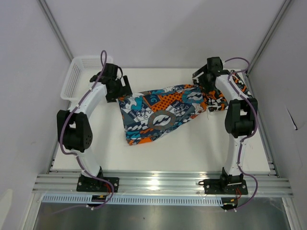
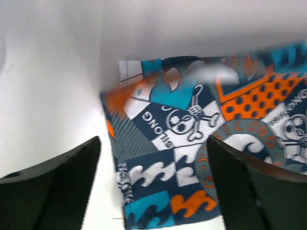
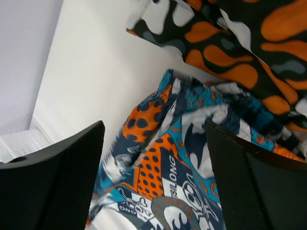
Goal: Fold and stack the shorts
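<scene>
1. On the white table, mid-surface: the blue-teal, orange and white cartoon-print shorts lie spread but rumpled, slanting from near-left to far-right.
2. Far right corner: the orange, black, grey and white camouflage shorts lie bunched, partly hidden by the right arm. Their edge touches the right end of the cartoon-print shorts.
3. Left gripper: over the left end of the cartoon-print shorts. Left wrist view shows both fingers spread wide, with printed fabric below the gap and nothing pinched. Released.
4. Right gripper: over the spot where the two pairs meet. Right wrist view shows fingers wide apart, cloth beneath, nothing clamped. Released.
5. White mesh basket: far left corner, just beside the left arm and apart from both pairs.
</scene>
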Controlling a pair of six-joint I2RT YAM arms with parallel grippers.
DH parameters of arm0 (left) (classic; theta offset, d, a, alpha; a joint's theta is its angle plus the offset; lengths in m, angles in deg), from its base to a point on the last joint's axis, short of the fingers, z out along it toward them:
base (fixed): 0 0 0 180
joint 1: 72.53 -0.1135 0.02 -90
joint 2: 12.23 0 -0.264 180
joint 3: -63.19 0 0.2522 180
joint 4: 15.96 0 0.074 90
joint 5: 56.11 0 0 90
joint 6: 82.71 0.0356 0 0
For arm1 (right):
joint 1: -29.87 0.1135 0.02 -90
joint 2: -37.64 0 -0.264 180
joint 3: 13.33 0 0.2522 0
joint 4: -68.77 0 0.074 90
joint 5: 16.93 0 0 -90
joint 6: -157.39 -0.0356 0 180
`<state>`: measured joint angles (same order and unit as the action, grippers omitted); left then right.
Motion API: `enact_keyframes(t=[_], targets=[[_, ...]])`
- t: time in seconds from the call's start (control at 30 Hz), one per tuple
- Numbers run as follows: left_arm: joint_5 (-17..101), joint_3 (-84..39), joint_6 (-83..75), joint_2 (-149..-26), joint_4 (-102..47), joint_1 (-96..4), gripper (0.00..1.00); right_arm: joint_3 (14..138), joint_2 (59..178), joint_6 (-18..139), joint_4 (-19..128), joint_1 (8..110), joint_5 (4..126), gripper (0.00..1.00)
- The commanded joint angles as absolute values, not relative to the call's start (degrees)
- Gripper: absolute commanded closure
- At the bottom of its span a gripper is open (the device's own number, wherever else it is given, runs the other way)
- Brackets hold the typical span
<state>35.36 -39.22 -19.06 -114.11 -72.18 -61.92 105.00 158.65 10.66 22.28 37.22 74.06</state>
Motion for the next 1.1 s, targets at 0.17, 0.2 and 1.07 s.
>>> enact_keyframes(t=[0.17, 0.2, 1.07], targets=[[29.85, -41.98, -20.40, -112.44, -71.39, -61.90, 0.01, 106.70, 156.74, 19.38, 28.72, 36.55, 76.24, 0.10], [29.50, -41.55, -20.31, -111.46, -71.30, -61.46, 0.01, 104.69, 154.99, 20.88, 29.08, 36.55, 75.88, 0.12], [30.81, -20.97, -15.74, -108.90, -49.33, -29.30, 0.09, 63.46, 139.07, 32.85, 41.73, 40.94, 65.77, 0.81]])
